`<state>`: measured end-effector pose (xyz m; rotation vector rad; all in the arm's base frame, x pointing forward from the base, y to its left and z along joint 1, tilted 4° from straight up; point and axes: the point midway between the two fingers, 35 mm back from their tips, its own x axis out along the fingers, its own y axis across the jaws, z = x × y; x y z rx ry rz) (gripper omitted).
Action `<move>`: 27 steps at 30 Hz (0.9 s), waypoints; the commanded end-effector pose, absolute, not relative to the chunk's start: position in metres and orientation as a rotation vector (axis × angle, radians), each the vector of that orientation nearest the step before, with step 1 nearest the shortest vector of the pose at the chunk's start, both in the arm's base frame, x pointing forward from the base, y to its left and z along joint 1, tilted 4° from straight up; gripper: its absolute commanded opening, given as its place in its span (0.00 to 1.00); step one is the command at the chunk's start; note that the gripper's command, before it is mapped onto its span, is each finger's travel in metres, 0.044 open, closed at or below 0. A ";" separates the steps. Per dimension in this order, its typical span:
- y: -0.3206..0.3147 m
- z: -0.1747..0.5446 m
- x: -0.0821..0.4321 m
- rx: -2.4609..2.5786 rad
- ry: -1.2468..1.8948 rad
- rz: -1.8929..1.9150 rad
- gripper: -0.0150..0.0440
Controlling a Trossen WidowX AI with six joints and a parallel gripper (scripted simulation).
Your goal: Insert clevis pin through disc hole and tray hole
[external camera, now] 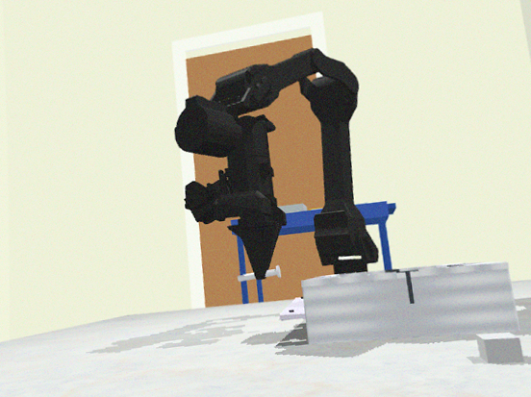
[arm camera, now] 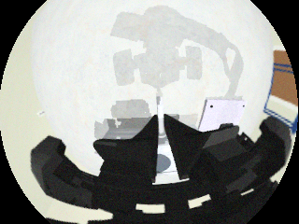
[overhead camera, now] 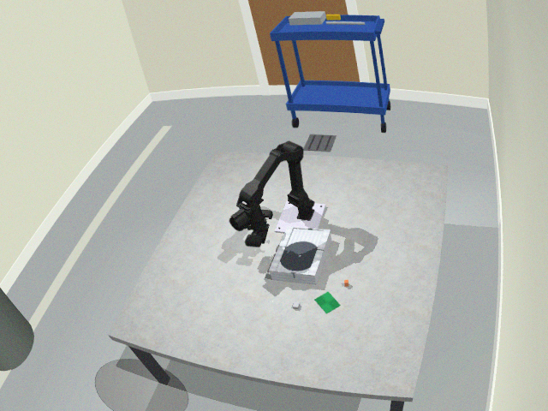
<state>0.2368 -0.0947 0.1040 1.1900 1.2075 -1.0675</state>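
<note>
My gripper (external camera: 261,274) (arm camera: 160,118) is shut on the steel pin (external camera: 244,277) (arm camera: 160,106), which is roughly level, its round head on the tray side in the exterior view. The gripper is raised above the table, left of the tray in the top and exterior views. The pin is clear of table and tray; it is hidden in the top view. The pale steel tray (overhead camera: 305,277) (external camera: 360,310) stands on the table. The wide disc (overhead camera: 297,261) (arm camera: 163,162), looking dark grey, lies flat in it, with a small light spot near its middle. The tray's pin hole cannot be made out.
The arm's base stands on a lilac plate (overhead camera: 289,217) (arm camera: 225,113) behind the tray. A small grey block (overhead camera: 295,306) (external camera: 499,348), a green square (overhead camera: 327,302) and an orange cube (overhead camera: 346,282) lie in front of the tray. A blue cart (overhead camera: 338,97) stands beyond the table.
</note>
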 end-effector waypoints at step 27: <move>-0.093 0.106 0.237 0.344 1.468 -0.283 0.25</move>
